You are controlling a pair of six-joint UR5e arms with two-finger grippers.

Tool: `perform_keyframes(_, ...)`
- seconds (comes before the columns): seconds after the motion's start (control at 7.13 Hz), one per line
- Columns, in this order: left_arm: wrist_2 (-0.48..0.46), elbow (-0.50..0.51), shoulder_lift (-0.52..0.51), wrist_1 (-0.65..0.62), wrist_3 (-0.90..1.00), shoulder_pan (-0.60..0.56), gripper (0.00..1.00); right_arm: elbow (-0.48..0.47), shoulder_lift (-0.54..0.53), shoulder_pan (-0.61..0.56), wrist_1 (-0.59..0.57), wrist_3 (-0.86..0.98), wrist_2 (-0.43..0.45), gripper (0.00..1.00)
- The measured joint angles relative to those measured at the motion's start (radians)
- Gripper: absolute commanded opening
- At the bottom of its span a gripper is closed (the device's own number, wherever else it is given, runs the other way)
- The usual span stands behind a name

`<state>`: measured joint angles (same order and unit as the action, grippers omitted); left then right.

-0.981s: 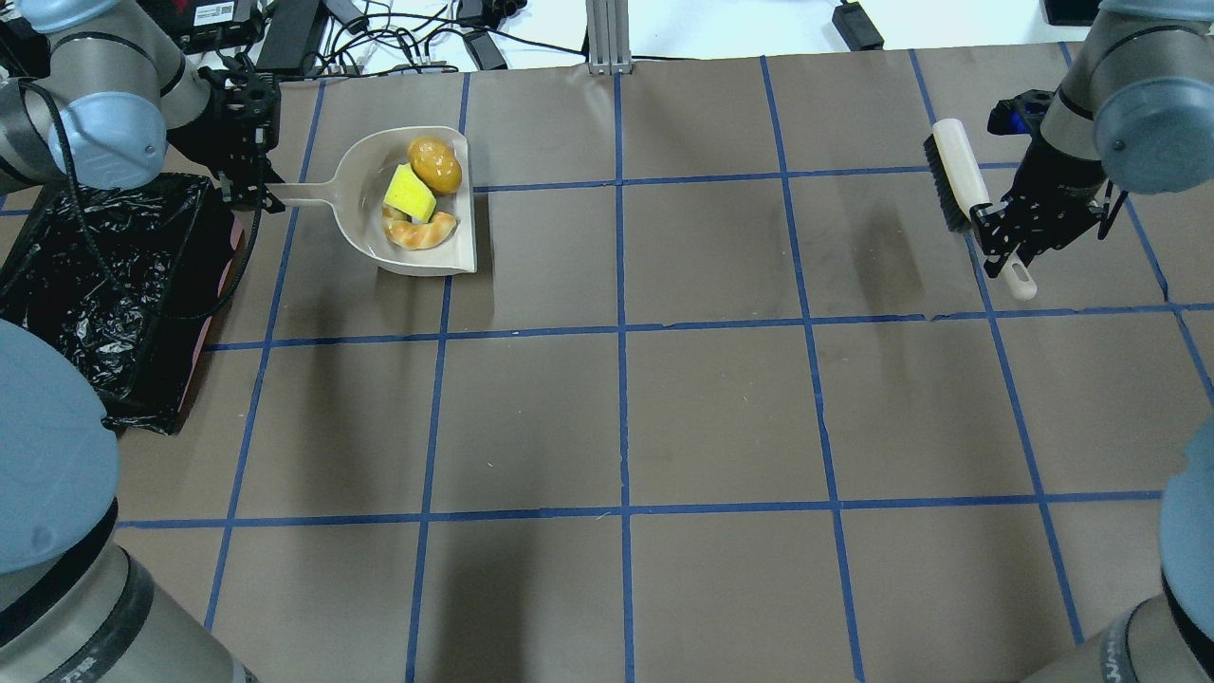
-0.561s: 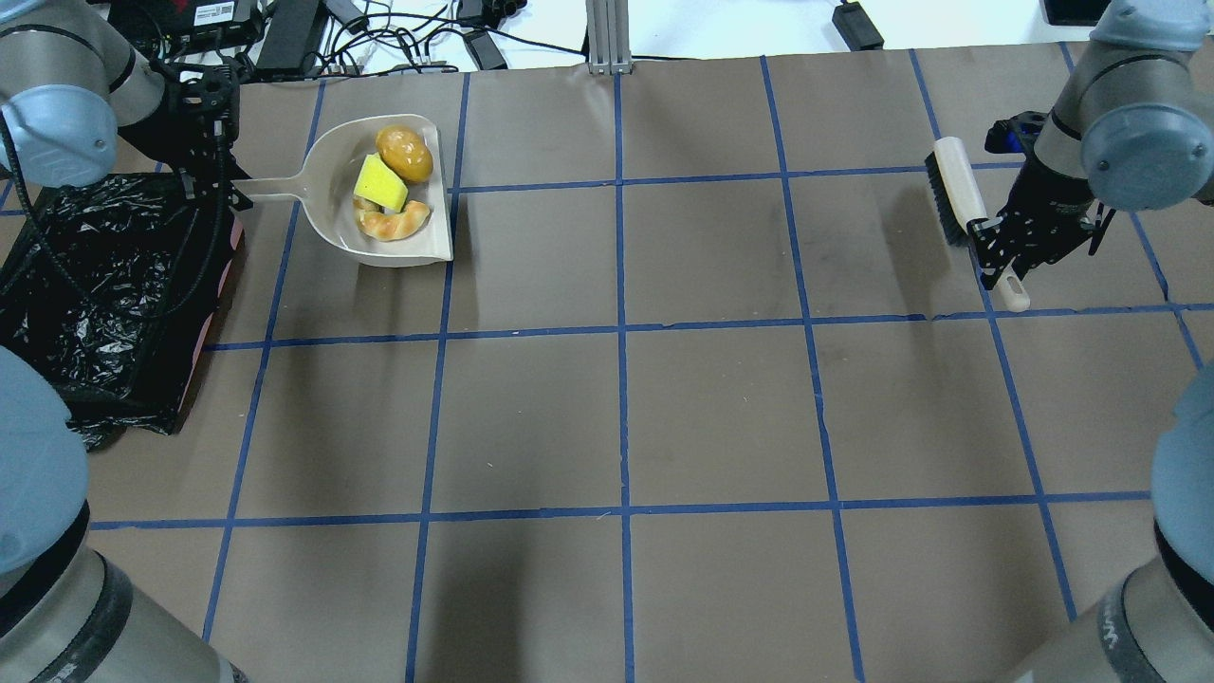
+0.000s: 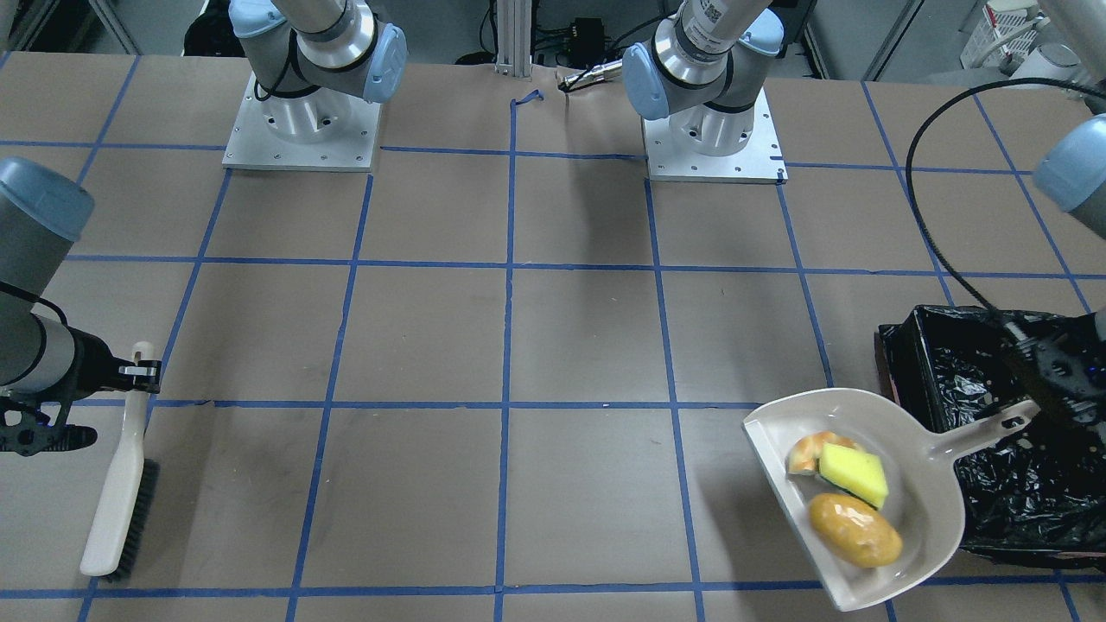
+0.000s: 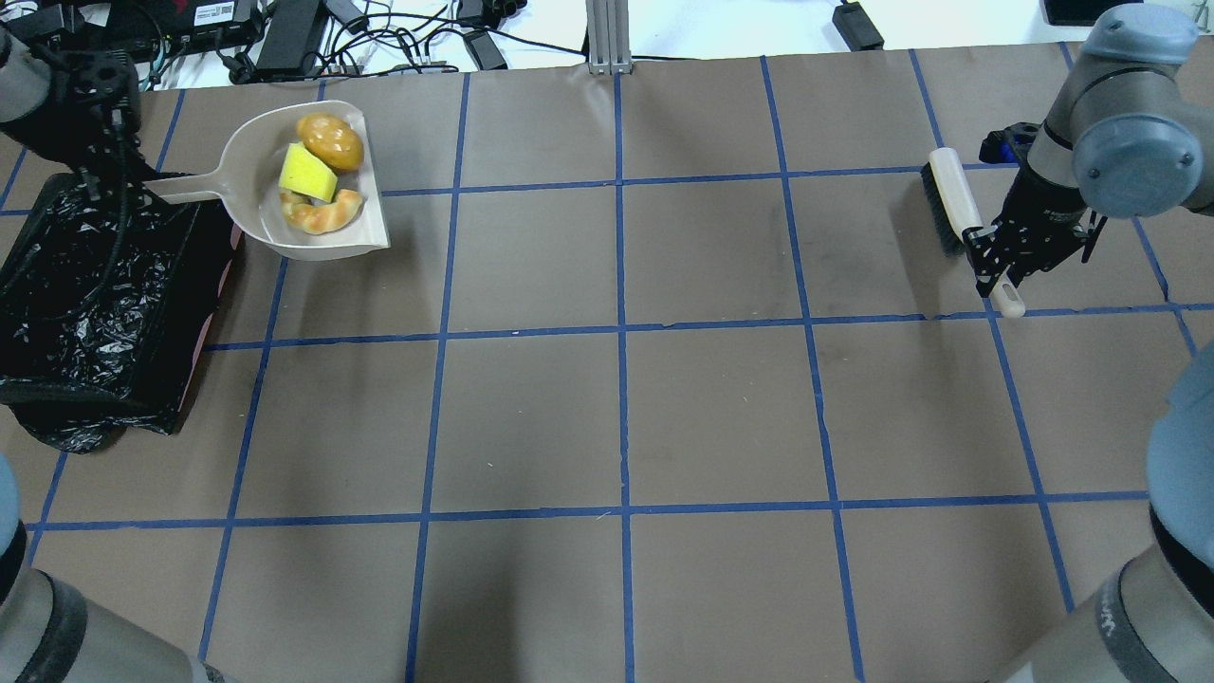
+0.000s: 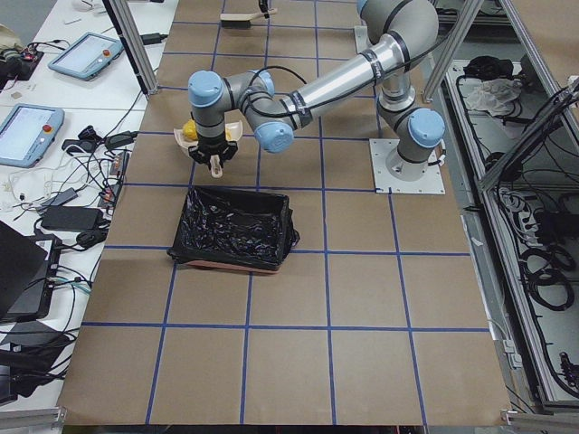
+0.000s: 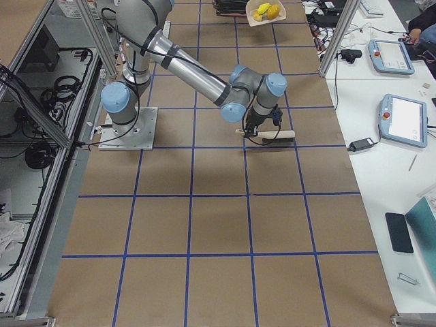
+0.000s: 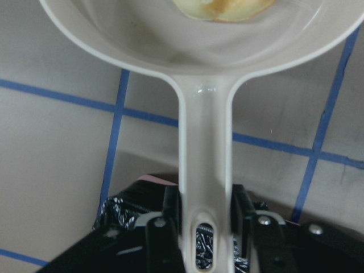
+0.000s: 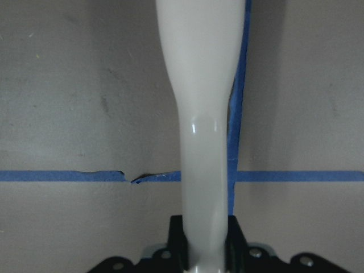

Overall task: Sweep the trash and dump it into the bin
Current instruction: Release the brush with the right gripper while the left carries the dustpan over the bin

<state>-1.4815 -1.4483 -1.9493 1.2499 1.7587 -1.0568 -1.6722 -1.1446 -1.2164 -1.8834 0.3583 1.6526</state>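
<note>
My left gripper (image 4: pixel 142 186) is shut on the handle of the cream dustpan (image 4: pixel 261 223), held just off the far corner of the bin (image 4: pixel 85 285). The pan holds the golden-brown roll (image 4: pixel 331 142), the yellow sponge (image 4: pixel 305 174) and the pale croissant (image 4: pixel 322 213). In the front-facing view the pan (image 3: pixel 937 510) hangs beside the black-lined bin (image 3: pixel 1020 484). The left wrist view shows the jaws clamped on the pan handle (image 7: pixel 205 187). My right gripper (image 4: pixel 996 261) is shut on the handle of a hand brush (image 4: pixel 953 194) at the far right.
Cables and power bricks (image 4: pixel 360 28) lie beyond the table's far edge. A metal post (image 4: pixel 607 38) stands at the far middle. The two arm bases (image 3: pixel 708 130) sit at the near side. Blue tape lines grid the brown table.
My left gripper has carried the dustpan with the three items leftward toward the bin. The right gripper with the brush has shifted slightly.
</note>
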Motion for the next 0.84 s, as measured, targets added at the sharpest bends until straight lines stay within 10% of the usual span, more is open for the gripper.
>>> perform_keyframes(0.56,-0.004,0.000,0.073,0.040,0.018,0.172,0.00,-0.007,0.002,0.000,0.003,-0.007,0.001,0.99)
perform_keyframes(0.84,-0.006,0.000,0.095,0.041,0.055,0.269,0.00,-0.004,-0.001,0.000,-0.002,-0.009,0.001,1.00)
